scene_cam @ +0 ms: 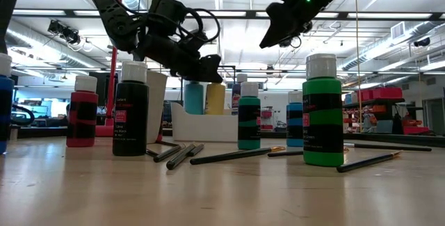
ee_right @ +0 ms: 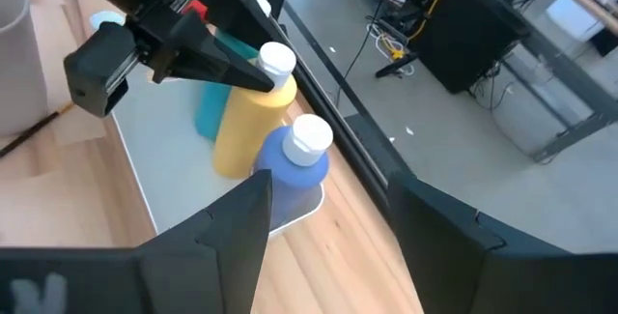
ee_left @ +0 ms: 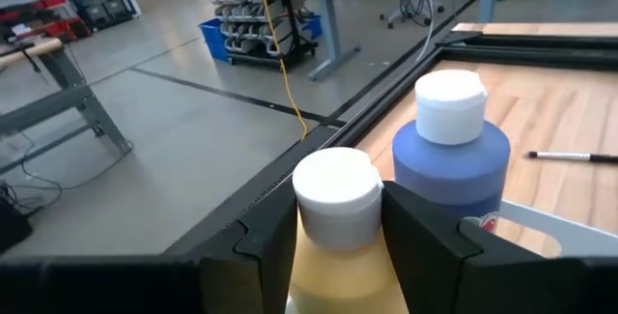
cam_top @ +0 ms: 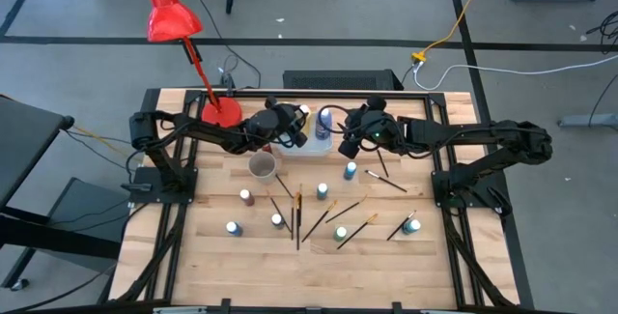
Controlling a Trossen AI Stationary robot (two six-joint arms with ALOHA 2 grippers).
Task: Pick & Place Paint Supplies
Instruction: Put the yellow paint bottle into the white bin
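The wooden table (cam_top: 212,256) carries the whole job: loose paint bottles and brushes spread over its near half, and a white tray (cam_top: 311,152) at the far edge that looks like the collection point. A teal bottle (ee_right: 210,111) and a blue bottle (ee_right: 294,164) stand in it already, packed close, which suggests bottles are being lined up there one by one.

The left gripper (ee_left: 338,242) is over that tray now, fingers clamped either side of a yellow bottle (ee_right: 253,111) just under its white cap. That high grip keeps the bottle upright for setting down; it sits right against the blue one, so my read is placement, release not yet done.

The right gripper (ee_right: 328,217) hangs well above the tray's other end with its fingers about half open and nothing between them, probably waiting clear of its partner.

Still to collect: a green bottle (scene_cam: 322,115), a black bottle (scene_cam: 131,111), a red bottle (scene_cam: 83,113) and the paintbrushes (cam_top: 297,215) lying fanned mid-table. A white cup (cam_top: 262,166) stands beside the tray, possibly for brushes.
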